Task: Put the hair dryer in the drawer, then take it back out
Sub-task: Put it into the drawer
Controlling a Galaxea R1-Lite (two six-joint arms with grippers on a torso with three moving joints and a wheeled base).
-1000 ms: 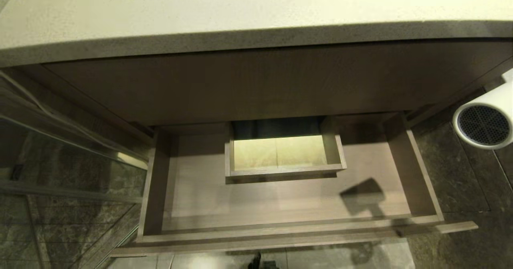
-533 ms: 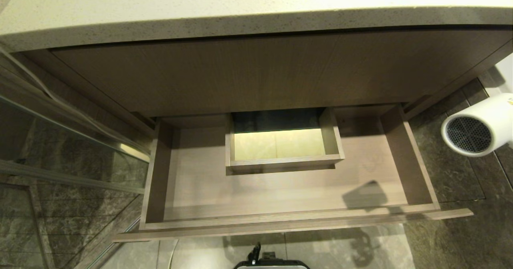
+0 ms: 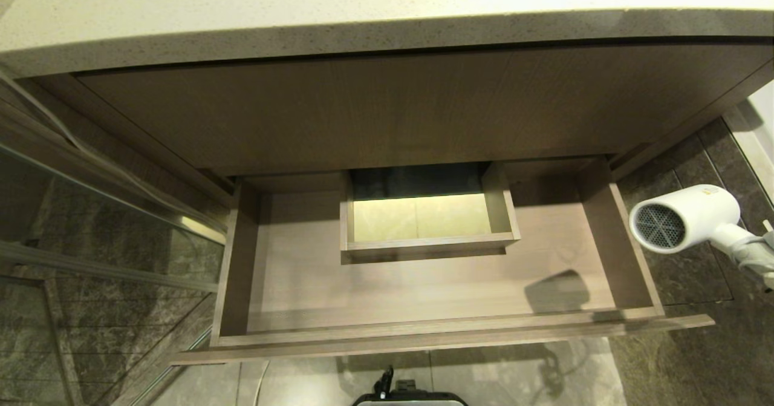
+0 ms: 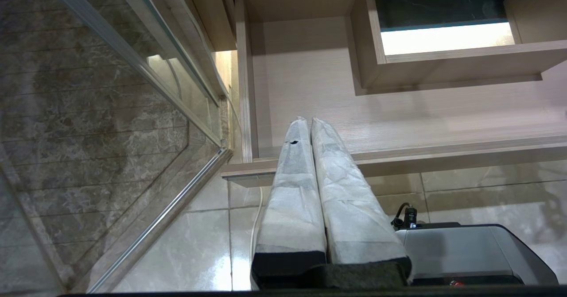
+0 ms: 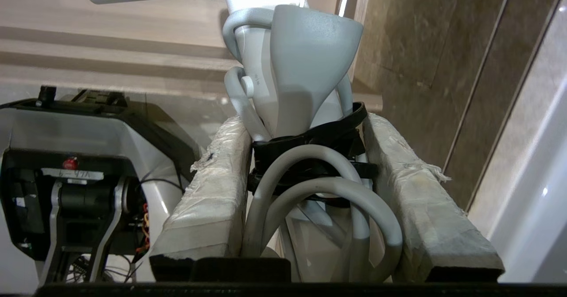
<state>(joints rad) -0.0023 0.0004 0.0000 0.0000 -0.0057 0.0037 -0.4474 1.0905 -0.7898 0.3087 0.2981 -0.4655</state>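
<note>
The drawer (image 3: 423,291) stands pulled out under the pale bench (image 3: 387,6), its floor bare around the central cut-out box (image 3: 423,224), with wide flat room on both sides of that box and along the front wall. Its right side wall (image 3: 614,236) is the nearest edge to what I carry; beyond it lies dark tiled floor (image 3: 683,273). A glass panel with a metal rail (image 3: 115,230) closes off the left side. My right pincer (image 5: 305,155) is partly closed, its two padded fingers (image 5: 212,186) clamped on the handle of the hair dryer (image 3: 686,218) with the bundled grey cord (image 5: 319,190) and its black strap caught between them. The dryer hangs above the drawer's right end, by the right wall, its short white barrel roughly level and its grey honeycomb rear grille turned toward the drawer's middle. My left pincer (image 4: 310,122) is shut on nothing, fingers pressed together, hanging above the drawer's front left corner
</note>
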